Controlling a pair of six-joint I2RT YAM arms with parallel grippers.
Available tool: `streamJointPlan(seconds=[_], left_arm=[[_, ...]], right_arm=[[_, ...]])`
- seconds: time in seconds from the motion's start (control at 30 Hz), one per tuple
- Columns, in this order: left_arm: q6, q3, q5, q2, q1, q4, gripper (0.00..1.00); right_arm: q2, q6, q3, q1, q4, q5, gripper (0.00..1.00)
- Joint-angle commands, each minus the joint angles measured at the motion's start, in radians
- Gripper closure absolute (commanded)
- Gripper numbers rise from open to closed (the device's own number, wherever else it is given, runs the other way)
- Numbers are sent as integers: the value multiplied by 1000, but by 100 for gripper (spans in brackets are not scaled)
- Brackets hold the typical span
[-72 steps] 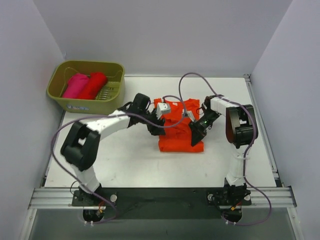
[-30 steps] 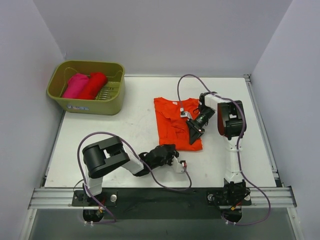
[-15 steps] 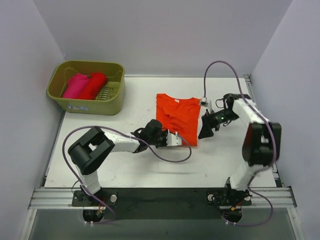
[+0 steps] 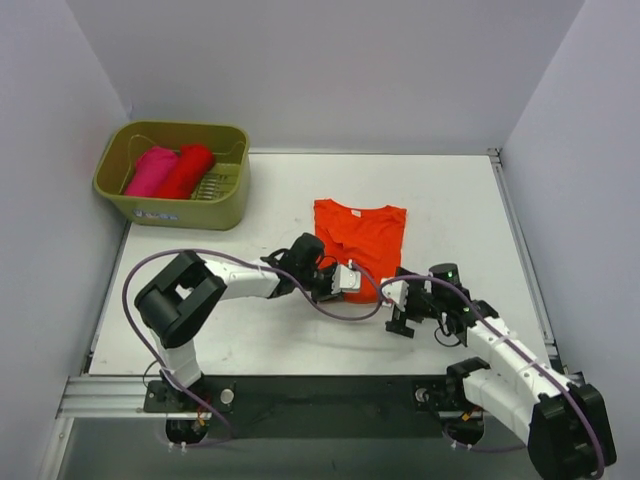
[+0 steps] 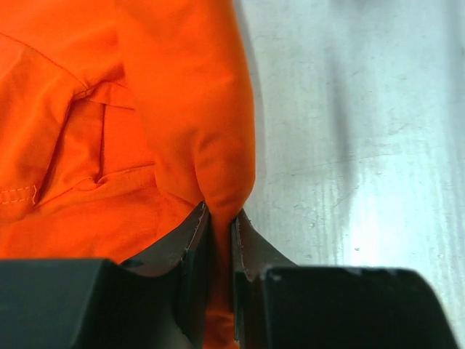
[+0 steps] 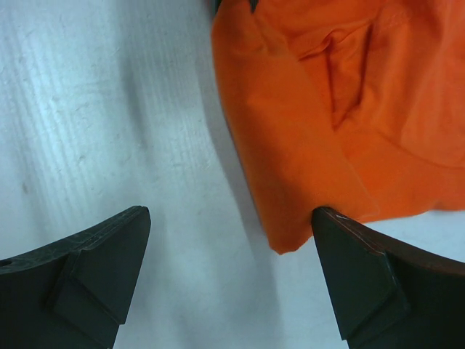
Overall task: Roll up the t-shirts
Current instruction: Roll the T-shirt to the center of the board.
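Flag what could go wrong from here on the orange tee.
1. The left gripper is shut on only a thin fold of the orange t-shirt at its near edge; the cloth may slip out once rolling starts.
2. The right gripper is open with the shirt's corner just at one finger; closing may miss the cloth, and the roll would likely skew.

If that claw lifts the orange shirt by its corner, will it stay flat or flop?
Probably flop: the t-shirt bunches into soft folds where the left gripper pinches it. It looks thin and light, so it would likely drag easily across the table.
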Motion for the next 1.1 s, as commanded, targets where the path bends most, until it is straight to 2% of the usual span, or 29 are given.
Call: streamJointPlan(seconds=[0.0, 0.1, 0.2, 0.3, 0.4, 0.57, 0.73, 0.87, 0.97, 1.07], left_arm=[[-5, 32, 101, -15, 0, -80, 87], [-5, 38, 107, -14, 3, -93, 86], [-10, 49, 102, -8, 7, -106, 86], [-7, 55, 105, -1, 10, -111, 86], [-5, 59, 107, 3, 13, -110, 86], [-16, 60, 110, 2, 15, -87, 86], [-22, 47, 114, -12, 23, -76, 86], [-34, 29, 127, -21, 29, -62, 86], [-36, 23, 131, -24, 29, -54, 86], [-36, 18, 128, -29, 29, -47, 86]], right_arm=[[45, 13, 60, 43, 139, 48, 0], [71, -10, 70, 47, 164, 33, 0], [71, -85, 95, 57, 114, -5, 3], [48, -133, 145, 57, -62, -30, 5], [27, -130, 210, 57, -159, -51, 7], [17, -141, 179, 63, -140, -87, 6], [125, -176, 150, 75, -91, -73, 5], [224, -167, 143, 74, 10, -47, 6], [304, -153, 171, 80, 38, -44, 12], [344, -164, 211, 96, 3, -28, 29]])
